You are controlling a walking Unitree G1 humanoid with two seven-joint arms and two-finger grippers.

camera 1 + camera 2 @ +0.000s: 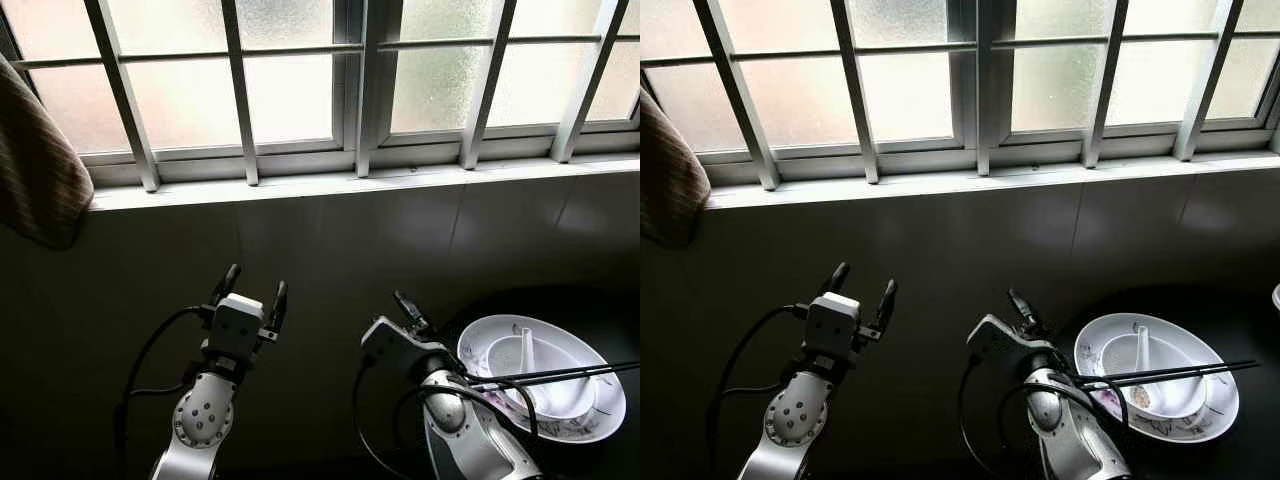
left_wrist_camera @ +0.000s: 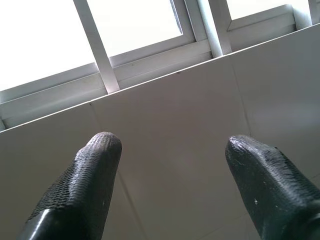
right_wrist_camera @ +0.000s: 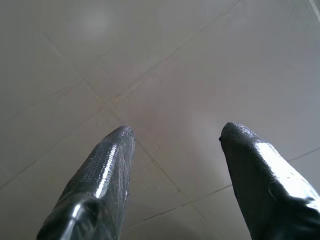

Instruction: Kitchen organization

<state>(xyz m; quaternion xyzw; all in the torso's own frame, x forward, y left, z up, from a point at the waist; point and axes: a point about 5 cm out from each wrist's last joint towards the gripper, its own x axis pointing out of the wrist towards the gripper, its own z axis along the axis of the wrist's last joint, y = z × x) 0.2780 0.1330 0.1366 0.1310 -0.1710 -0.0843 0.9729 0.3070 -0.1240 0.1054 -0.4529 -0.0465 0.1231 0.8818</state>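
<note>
Both arms are raised before the tiled wall under the barred window [image 1: 300,80]. The left end effector [image 1: 250,290] is spread and empty, and the right end effector [image 3: 175,145] is likewise spread, holding nothing. The dishes sit at the dark counter [image 1: 600,310]'s near left edge: a white plate [image 1: 590,420] carrying a bowl [image 1: 560,395], a spoon [image 1: 528,350] and chopsticks [image 1: 560,375] laid across. To do this well, the right arm should probably turn toward the plate and approach low, avoiding the loose chopsticks.

White plate [image 1: 600,400] w/ floral rim, black chopsticks [image 1: 560,375].
</note>
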